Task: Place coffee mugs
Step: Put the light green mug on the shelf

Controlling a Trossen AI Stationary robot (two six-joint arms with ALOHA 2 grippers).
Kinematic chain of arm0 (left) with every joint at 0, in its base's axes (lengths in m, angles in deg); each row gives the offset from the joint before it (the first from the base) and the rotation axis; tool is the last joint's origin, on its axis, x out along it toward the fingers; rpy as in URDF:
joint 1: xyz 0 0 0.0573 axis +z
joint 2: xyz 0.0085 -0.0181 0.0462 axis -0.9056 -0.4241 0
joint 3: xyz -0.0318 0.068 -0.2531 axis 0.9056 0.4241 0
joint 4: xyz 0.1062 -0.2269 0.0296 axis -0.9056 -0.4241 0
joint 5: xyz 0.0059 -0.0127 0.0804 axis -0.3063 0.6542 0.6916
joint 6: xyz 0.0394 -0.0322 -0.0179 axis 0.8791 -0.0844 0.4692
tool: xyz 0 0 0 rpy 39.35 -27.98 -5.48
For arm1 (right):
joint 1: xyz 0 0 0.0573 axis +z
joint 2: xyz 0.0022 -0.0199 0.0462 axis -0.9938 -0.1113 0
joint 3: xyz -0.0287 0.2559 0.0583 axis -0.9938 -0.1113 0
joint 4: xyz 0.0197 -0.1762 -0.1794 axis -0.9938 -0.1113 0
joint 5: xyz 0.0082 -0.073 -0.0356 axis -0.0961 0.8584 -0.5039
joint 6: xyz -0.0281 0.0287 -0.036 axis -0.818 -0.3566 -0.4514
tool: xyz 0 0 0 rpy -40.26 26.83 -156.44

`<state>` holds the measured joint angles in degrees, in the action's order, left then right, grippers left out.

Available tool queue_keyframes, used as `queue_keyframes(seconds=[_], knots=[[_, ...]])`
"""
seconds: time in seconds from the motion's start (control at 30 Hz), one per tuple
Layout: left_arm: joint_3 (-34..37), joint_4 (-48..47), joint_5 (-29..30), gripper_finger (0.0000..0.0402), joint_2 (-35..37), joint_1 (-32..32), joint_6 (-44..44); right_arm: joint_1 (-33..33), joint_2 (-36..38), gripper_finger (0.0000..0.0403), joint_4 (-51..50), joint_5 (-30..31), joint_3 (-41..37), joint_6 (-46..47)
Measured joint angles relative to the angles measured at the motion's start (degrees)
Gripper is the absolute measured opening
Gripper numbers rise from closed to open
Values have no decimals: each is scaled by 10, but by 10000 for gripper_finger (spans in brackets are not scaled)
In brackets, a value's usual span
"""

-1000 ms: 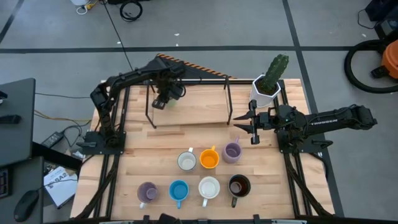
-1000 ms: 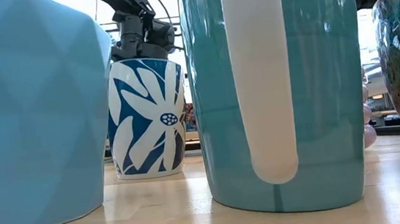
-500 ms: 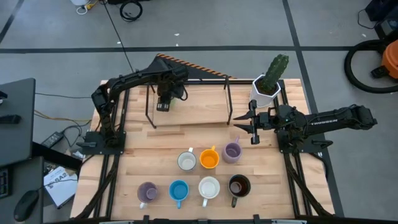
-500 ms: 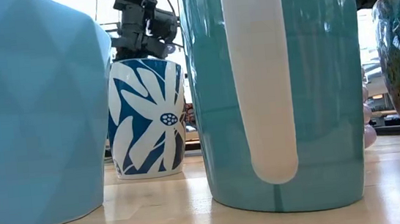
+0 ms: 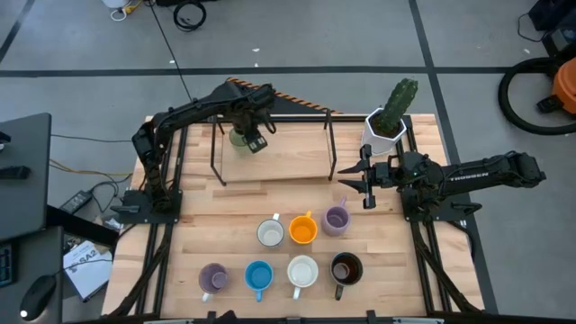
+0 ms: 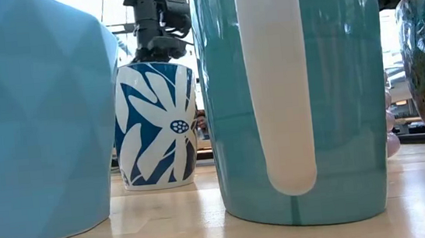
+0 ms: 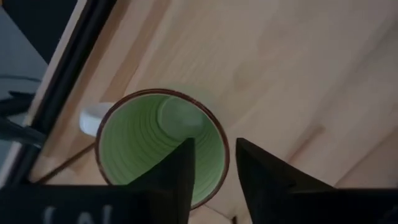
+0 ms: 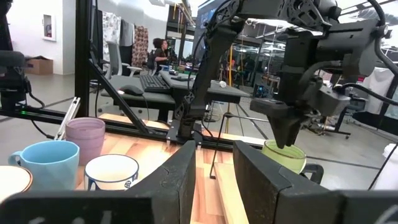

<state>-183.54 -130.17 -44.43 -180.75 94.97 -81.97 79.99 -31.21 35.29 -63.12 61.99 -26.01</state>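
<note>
Green mug (image 5: 239, 137) sits on the wooden shelf at the far side, between the black rack's side frames. Left gripper (image 5: 253, 140) right over its rim, fingers (image 7: 180, 171) hovering with a narrow gap, not clamped. Right gripper (image 5: 357, 175) idle near the cactus pot (image 5: 385, 130), fingers narrow, nothing held. Seven mugs grouped near front.

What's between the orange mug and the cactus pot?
In the high view, a lilac mug and the right gripper lie between the orange mug and the cactus pot.
</note>
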Motion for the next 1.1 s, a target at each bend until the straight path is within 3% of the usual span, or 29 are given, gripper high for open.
queue_keyframes(seconds=[0.27, 0.43, 0.63, 1.1], knots=[[0, 21, -4, 209, -2, 3, -93, 0, 0, 114, 0, 0, 0, 0], [1, 21, -6, 222, -19, 15, -135, 0, 0, 114, 0, 0, 0, 0], [1, 28, -2, 200, -45, 18, -130, 0, 0, 114, 0, 0, 0, 0], [1, 25, 2, 105, -53, 17, -87, 0, 0, 114, 0, 0, 0, 0]])
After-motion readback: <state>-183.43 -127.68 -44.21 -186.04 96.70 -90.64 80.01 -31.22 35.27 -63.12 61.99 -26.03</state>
